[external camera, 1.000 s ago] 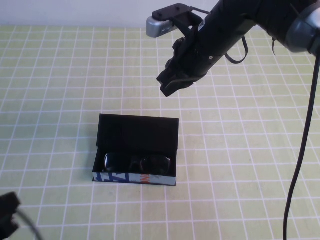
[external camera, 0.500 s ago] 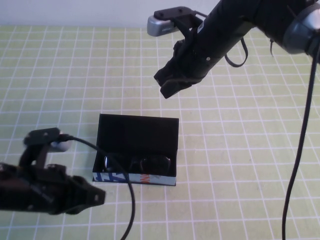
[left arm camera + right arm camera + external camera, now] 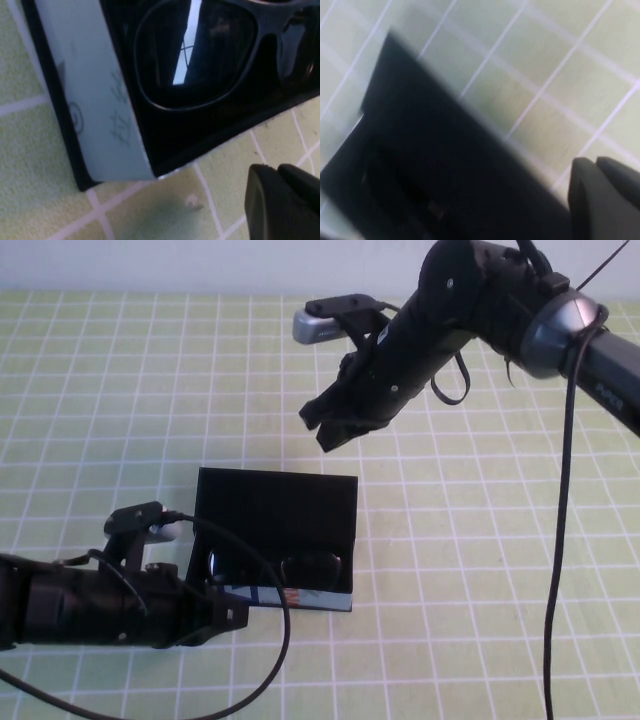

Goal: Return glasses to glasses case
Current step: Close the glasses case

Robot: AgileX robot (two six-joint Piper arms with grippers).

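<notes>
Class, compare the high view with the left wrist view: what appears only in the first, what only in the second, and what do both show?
Only the high view: the right end effector, shut, in the air behind the case, the upright lid and both arms. Only the left wrist view: a lens close up with a bright reflection and faint marks on the case's pale side. Both: the glasses lying inside the open glasses case, the green grid mat, and the left end effector shut by the case's front.

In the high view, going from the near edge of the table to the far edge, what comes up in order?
Left hand low by the case front → glasses inside the open glasses case → right hand, shut, raised beyond the lid.
</notes>
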